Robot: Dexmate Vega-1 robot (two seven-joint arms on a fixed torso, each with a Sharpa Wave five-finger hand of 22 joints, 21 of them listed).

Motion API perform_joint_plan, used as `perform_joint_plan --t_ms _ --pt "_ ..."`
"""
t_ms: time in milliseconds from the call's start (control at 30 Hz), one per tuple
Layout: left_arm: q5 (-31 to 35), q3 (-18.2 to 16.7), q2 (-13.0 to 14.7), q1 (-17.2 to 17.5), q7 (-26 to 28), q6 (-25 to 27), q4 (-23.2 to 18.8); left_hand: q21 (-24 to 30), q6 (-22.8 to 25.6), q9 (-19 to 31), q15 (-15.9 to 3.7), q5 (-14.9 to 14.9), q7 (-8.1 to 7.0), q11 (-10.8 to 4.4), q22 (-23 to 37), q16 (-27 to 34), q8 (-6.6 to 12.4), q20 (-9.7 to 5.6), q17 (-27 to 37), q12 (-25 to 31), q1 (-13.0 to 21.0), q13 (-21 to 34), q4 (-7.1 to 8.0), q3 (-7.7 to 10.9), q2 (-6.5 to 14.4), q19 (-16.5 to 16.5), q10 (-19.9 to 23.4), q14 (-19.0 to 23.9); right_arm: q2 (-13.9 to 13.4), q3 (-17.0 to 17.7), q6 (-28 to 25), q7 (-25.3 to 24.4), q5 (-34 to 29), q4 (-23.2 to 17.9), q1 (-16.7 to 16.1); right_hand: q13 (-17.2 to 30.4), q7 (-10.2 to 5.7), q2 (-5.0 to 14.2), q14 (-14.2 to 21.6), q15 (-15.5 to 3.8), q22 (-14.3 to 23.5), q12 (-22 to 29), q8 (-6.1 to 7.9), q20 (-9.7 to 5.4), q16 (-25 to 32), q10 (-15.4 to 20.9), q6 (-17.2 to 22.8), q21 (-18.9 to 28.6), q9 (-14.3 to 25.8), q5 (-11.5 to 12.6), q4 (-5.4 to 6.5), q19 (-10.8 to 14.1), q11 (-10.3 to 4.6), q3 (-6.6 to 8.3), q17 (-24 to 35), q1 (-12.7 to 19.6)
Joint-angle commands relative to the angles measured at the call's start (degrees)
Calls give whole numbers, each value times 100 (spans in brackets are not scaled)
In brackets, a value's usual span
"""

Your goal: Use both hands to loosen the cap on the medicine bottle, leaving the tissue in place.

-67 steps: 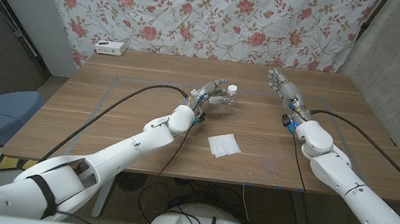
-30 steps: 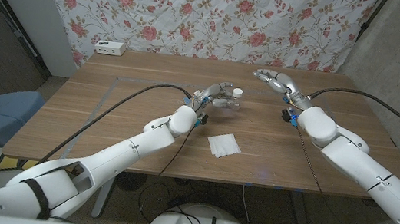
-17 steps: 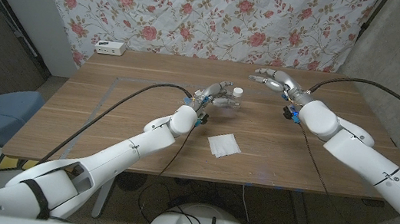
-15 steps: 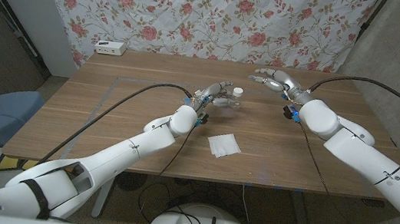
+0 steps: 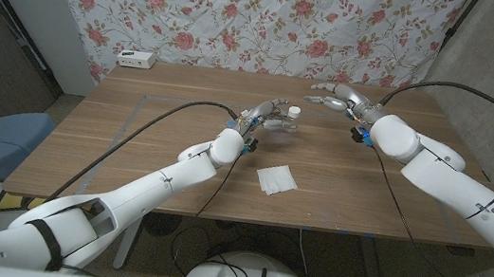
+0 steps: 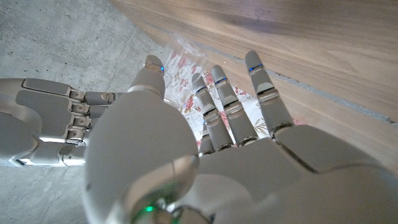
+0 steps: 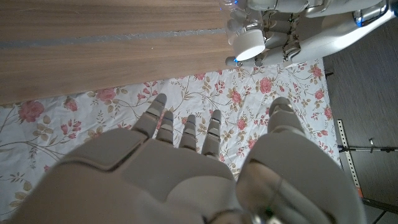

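Wooden table [image 5: 132, 142]: carrying tissue and white box, with bottle and both arms above it.
Medicine bottle [image 5: 289, 121]: clear, upright, toward the table's far edge near its middle, gripped at the body by the left robot hand [image 5: 269, 118].
Cap [image 5: 295, 112]: white, on top of the bottle, above the left fingers; seen too in the right wrist view [image 7: 251, 42].
Right robot hand [image 5: 333, 98]: holding nothing, fingers spread and reaching toward the bottle, near the cap but apart from it.
Tissue [image 5: 276, 178]: white, lying flat nearer the table's front edge, well apart from both hands.
White box [image 5: 135, 58]: at the table's far left corner.
Floral cloth [image 5: 244, 14]: hanging behind the table.
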Motion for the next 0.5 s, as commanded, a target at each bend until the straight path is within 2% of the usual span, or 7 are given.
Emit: perform_joint_plan --t_ms 33,100,233,267,333,500 --pt "53 30 -26 -51 -6 -66 65 -21 57 27 -428 13 2 0 21 15 7 -4 17 41 -13 28 7 58 33 77 52 51 -92 -211 -100 402 -365 -4 310 17 29 -48 -138 -104 19 51 -23 -113 21 -13 -72 3 14 -8 3 -343 -143 9 29 50" --pt "54 37 -35 -64 -22 -80 83 -25 59 27 -438 13 3 -20 21 15 7 -7 17 37 -14 28 8 60 34 78 46 55 -95 -239 -146 431 -447 -19 339 16 31 -64 -175 -110 19 55 -19 -148 23 -17 -80 -24 14 -7 4 -527 -143 4 29 55" --pt "58 58 -56 -99 -55 -108 128 -34 58 27 -443 13 1 -3 21 14 4 -13 17 40 -17 29 8 64 34 86 60 61 -127 -279 -168 557 -552 -33 398 15 27 -99 -277 -180 19 60 -10 -226 7 -17 -77 -11 14 -3 -2 -671 -143 -4 29 67" --pt "57 57 -64 -100 -55 -80 123 -37 59 27 -444 13 4 -2 21 13 4 -15 17 39 -18 29 8 66 36 87 59 61 -135 -285 -173 602 -564 -33 414 14 22 -122 -315 -190 18 54 -6 -245 9 -41 -77 4 14 1 -6 -729 -221 -8 29 77" --pt "62 72 -65 -123 -78 -141 161 -41 61 27 -442 12 1 -1 21 12 4 -12 17 37 -21 29 9 66 35 89 57 62 -151 -299 -205 682 -596 -48 443 14 31 -135 -383 -162 18 42 -3 -251 -4 -79 -78 21 15 4 -9 -744 -244 -9 29 89" --pt "77 82 -90 -142 -81 -114 170 -51 68 27 -437 11 -12 -14 21 15 4 -17 17 39 -36 29 16 67 36 93 69 75 -200 -344 -357 924 -679 -122 537 13 73 -189 -618 13 17 -39 1 -265 -16 -453 -119 65 21 17 -34 -829 -28 11 31 184"
